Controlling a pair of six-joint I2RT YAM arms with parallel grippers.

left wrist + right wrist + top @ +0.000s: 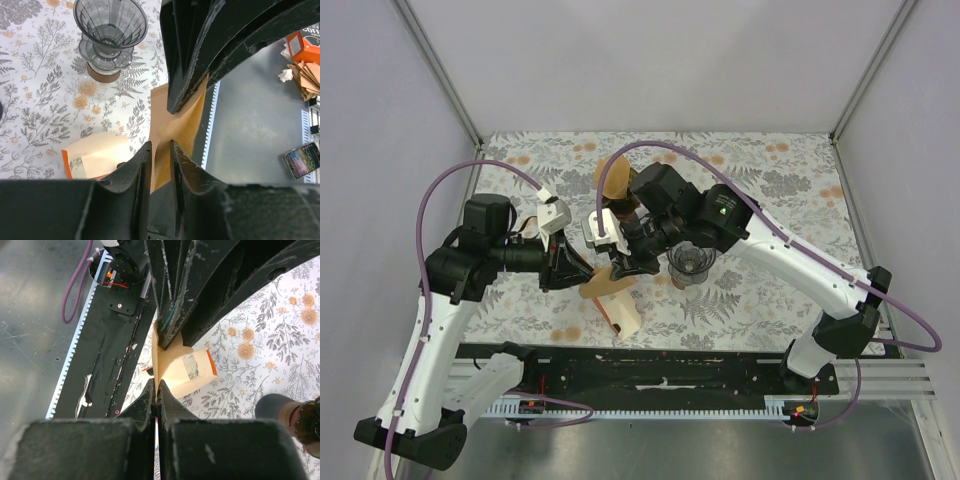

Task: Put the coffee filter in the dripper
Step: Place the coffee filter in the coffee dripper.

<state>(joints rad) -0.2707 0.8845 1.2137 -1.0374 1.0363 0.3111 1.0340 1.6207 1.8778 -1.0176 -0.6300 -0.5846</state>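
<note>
Coffee filter (175, 125) held off the surface (35, 100), pinched at one end between the left fingers (140, 170), which are narrowed onto the paper. Clamped at the other end by the right fingers (145, 400), pressed tight on a thin edge. Gripped edges hidden inside both pairs; from above, much of the brown paper visible between the two wrists. Dripper (110, 25) upright, beyond the left fingers and to their left, apart from the filter; out of sight in the right wrist view. Filter packet (95, 152) just left of the left fingers, its lower edge hidden behind them.
</note>
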